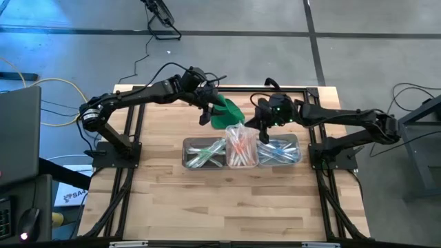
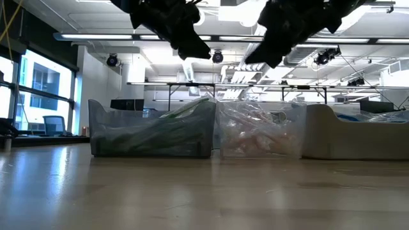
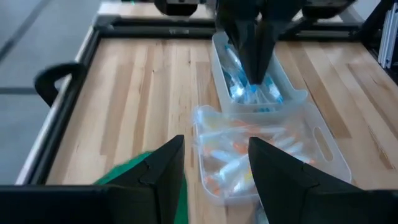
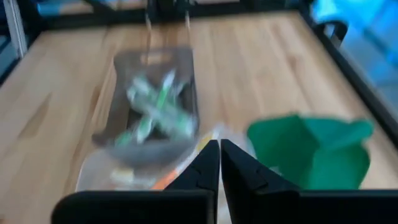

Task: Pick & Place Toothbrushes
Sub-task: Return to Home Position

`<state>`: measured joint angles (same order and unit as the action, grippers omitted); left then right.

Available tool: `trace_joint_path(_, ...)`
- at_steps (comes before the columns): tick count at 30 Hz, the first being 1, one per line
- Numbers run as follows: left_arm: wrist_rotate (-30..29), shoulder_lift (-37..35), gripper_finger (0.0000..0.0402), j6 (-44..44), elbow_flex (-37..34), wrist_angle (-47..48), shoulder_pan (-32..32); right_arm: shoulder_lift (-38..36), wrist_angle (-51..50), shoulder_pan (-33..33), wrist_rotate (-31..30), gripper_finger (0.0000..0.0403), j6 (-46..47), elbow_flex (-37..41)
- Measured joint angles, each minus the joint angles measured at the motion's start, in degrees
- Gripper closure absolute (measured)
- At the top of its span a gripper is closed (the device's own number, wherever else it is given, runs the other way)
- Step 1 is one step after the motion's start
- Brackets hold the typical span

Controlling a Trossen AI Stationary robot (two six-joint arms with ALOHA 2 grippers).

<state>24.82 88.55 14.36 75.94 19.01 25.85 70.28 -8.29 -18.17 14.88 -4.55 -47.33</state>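
Wooden table [image 1: 207,200] carries three clear tubs in a row, midway between its left and right edges. Green toothbrushes [image 1: 204,153] lie in the left tub [image 1: 184,146], orange toothbrushes [image 1: 241,146] in the middle tub [image 1: 242,165], and blue toothbrushes [image 1: 279,150] in the right tub [image 1: 299,153]. My left gripper [image 3: 216,142] hangs just beside the green lump [image 1: 226,114], toward the far edge, jaws apart. My right gripper [image 4: 219,146] hovers by the far right corner of the middle tub, jaws together.

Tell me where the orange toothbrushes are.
High view: the orange toothbrushes lie in the middle tub, between the green toothbrushes and blue toothbrushes, mid-table.
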Motion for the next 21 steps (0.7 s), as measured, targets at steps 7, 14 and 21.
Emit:
trace_joint_path(7,-1.81,0.02,0.0227,-5.28,0.0,-7.57,-1.08,0.04,12.48,0.02,0.04,0.04,-0.14,0.0)
trace_joint_path(14,-14.08,0.02,0.029,-1.87,0.0,-7.98,-5.5,-0.11,15.71,0.02,-1.25,0.0401,-2.83,0.0)
trace_joint_path(21,-13.35,-0.08,0.0394,0.38,0.0,-6.93,-6.38,-2.8,11.8,0.02,-3.16,0.0401,-4.19,0.0)
